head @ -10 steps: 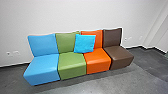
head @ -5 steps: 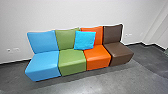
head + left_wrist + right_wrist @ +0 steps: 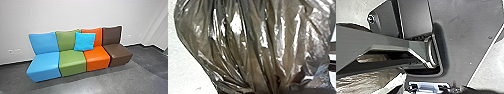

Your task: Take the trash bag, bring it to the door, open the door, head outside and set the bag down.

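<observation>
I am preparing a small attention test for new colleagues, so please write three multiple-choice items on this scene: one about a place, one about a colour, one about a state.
1. Where is the bright blue cushion?
A. On the floor
B. Against the green backrest and the orange backrest
C. Against the wall

2. Which colour is the seat at the right end of the row in the head view?
A. Brown
B. Green
C. Red

3. How does the trash bag look?
A. Spread out flat
B. Rolled into a thin strip
C. Bulging and creased

1: B, the cushion overlaps both backrests in the head view.
2: A, that end seat is brown all over.
3: C, the left wrist view shows its rounded outline and long shiny folds.
</observation>
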Available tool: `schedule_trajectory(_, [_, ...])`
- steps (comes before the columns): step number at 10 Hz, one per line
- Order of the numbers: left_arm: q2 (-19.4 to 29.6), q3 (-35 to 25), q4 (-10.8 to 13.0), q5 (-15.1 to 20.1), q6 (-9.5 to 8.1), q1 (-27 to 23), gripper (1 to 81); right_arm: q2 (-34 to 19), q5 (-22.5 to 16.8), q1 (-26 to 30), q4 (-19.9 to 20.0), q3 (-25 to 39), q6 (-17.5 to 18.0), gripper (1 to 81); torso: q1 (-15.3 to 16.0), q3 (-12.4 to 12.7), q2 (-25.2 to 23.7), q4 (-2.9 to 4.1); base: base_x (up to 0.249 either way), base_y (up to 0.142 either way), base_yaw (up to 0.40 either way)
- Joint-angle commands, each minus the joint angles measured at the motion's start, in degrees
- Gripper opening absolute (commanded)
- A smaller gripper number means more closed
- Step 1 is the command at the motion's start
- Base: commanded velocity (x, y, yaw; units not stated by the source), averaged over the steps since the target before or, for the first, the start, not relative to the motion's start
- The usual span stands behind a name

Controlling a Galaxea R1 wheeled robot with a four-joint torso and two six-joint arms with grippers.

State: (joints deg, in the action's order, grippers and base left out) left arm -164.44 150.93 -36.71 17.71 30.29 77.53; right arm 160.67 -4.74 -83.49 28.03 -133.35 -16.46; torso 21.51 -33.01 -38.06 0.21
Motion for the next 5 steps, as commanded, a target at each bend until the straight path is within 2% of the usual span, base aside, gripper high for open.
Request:
schedule_trajectory(1, [-0.72, 2.79, 0.85, 5.31, 0.82, -1.02, 1.0, 2.31, -4.40, -0.40, -0.95, -3.82, -0.15, 81.1, -3.54, 5.33, 5.51, 0.00, 0.000, 0.000, 0.000])
schedule_trajectory(5, [-1.42, 4.99, 0.85, 4.79, 0.73, -0.76, 1.0, 5.56, -4.40, -0.67, -1.92, -8.22, -0.15, 81.1, -8.83, 13.31, 13.49, 0.00, 0.000, 0.000, 0.000])
